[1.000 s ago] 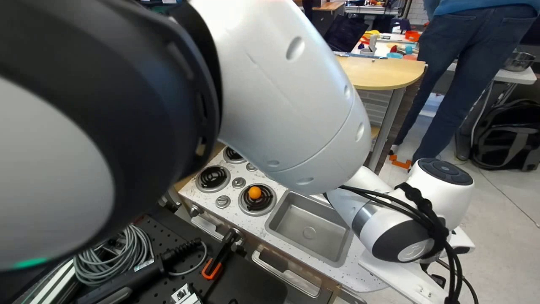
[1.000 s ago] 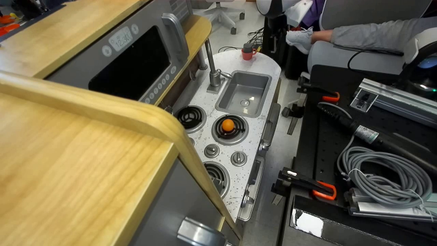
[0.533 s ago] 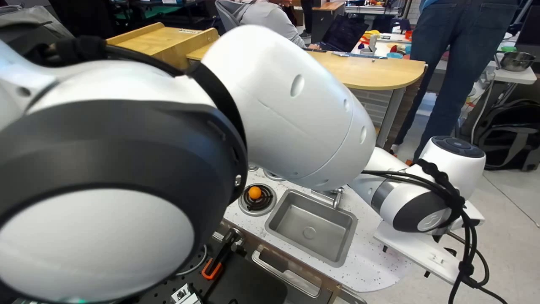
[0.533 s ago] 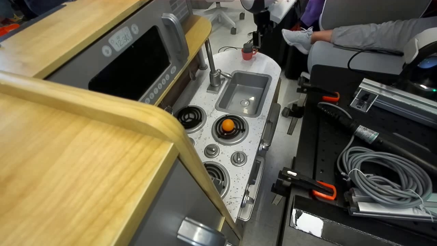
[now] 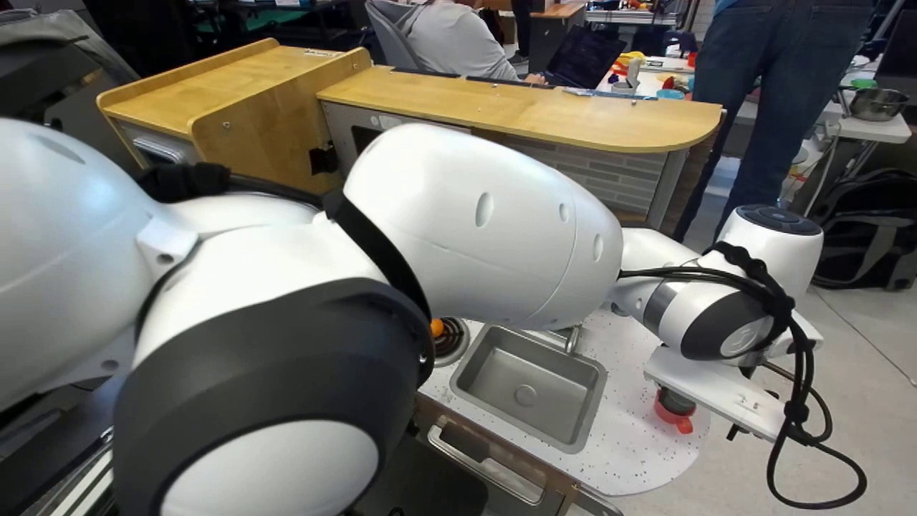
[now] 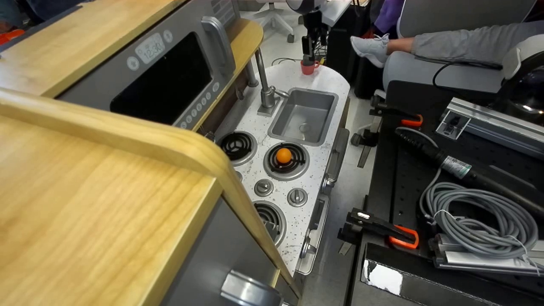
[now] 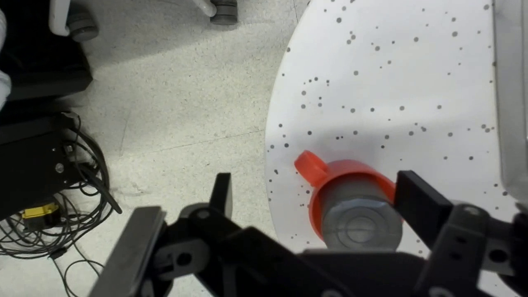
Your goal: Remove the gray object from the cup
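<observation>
The red cup (image 7: 345, 166) stands upright on the white speckled counter near its rounded end. It also shows in both exterior views (image 5: 665, 413) (image 6: 307, 68). The gray object (image 7: 361, 225) sits in the cup and sticks up above its rim; it also shows partly in an exterior view (image 5: 677, 401). My gripper (image 7: 317, 185) is open above the cup. The gray object lies between the fingers in the wrist view, close to the right-hand finger; the left-hand finger is well apart from it. In an exterior view the gripper (image 6: 310, 53) hangs over the cup and hides part of the gray object.
The sink (image 6: 293, 119) and faucet (image 6: 267, 95) lie beside the cup's area. An orange ball (image 6: 284, 156) sits on a burner. The counter's curved edge (image 7: 270, 123) runs under the gripper, with floor beyond. A wooden shelf (image 5: 516, 107) stands behind the counter.
The arm has swung over, and the gripper has moved leftward over the cup in an exterior view. The cup and gray object have not moved.
</observation>
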Controlling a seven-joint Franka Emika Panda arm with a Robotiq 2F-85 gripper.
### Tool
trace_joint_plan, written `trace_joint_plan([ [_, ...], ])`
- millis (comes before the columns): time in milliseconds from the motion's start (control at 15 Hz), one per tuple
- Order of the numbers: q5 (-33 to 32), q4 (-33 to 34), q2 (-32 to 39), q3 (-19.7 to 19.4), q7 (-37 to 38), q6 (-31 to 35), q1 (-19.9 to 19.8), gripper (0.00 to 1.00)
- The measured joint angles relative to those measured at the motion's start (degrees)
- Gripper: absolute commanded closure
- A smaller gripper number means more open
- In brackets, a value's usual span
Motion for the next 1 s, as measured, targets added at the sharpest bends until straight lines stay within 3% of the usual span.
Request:
trace_joint_plan([
  [200, 0.00, 6.38, 3.54, 0.25, 0.16, -3.60, 0.01, 0.00],
  [467, -0.28, 6.96, 3.59, 1.83, 0.21, -3.65, 0.17, 0.00],
  [667, -0.28, 7.26, 3.57, 2.56, 0.20, -3.64, 0.22, 0.24],
  [733, -0.28, 7.28, 3.57, 2.68, 0.20, -3.64, 0.22, 0.42],
  [1000, -0.33, 7.27, 3.57, 2.73, 0.21, -3.64, 0.21, 0.73],
])
